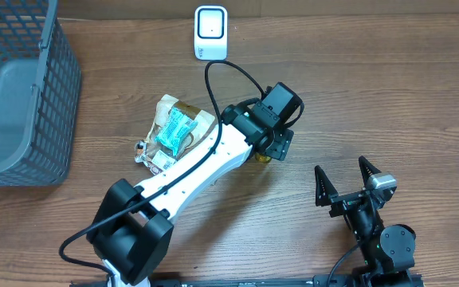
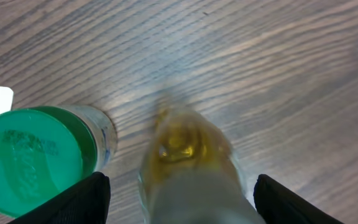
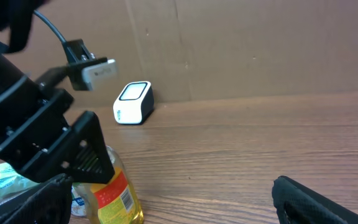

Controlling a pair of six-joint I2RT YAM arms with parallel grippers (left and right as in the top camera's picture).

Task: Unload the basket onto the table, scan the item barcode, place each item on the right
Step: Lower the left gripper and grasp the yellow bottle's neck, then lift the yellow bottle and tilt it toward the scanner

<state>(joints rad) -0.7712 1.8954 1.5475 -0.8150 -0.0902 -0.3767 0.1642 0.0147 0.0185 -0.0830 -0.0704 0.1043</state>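
A clear bottle of yellow liquid (image 3: 114, 193) stands upright on the table. Its red and yellow label has a barcode (image 3: 127, 198) that faces the right wrist camera. From overhead only a yellow sliver of the bottle (image 1: 261, 158) shows under my left gripper (image 1: 271, 145). That left gripper (image 2: 182, 199) comes down over the bottle (image 2: 179, 149) with one finger on each side. It is open, and bare wood shows between the left finger and the bottle. The white scanner (image 1: 210, 32) sits at the far edge. My right gripper (image 1: 343, 182) is open and holds nothing.
A pile of snack packets (image 1: 174, 131) lies left of the bottle. A green-lidded container (image 2: 30, 158) stands close beside the left finger. A grey mesh basket (image 1: 22, 88) fills the far left. The left arm's black cable (image 1: 233, 72) loops toward the scanner (image 3: 133, 102).
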